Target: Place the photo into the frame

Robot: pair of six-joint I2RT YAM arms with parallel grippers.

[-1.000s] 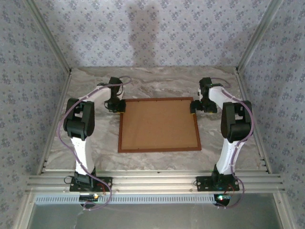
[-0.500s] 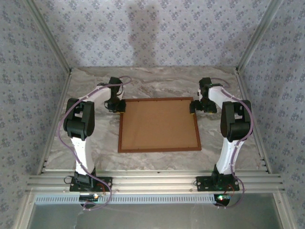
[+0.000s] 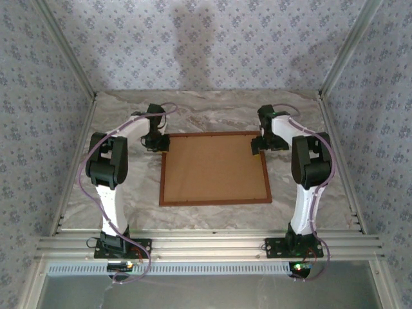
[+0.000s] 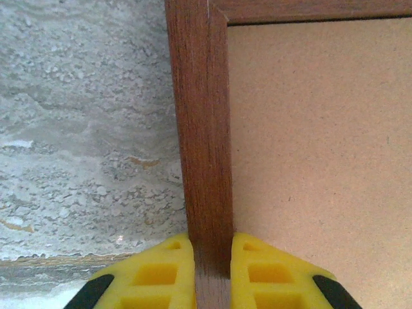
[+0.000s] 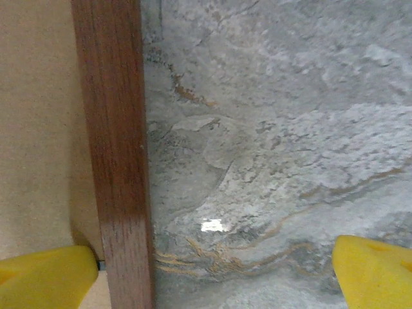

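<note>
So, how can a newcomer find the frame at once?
Look at the middle of the grey marble table, between the left arm and the right arm. The frame is the thin reddish-brown wooden border lying flat there, darker than the plain tan board it surrounds.

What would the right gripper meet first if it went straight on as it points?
Likely the backing board beside the frame, under one finger; the open right gripper otherwise faces table. Depth unclear.

Frame (image 3: pixel 215 201) reddish-brown woodgrain, board (image 3: pixel 214 168) inside plain tan; tabletop (image 3: pixel 212 116) grey marbled, rusty veins; left tool (image 4: pixel 211 257) yellow; wallpaper (image 3: pixel 193 45) seemingly blue floral.
</note>
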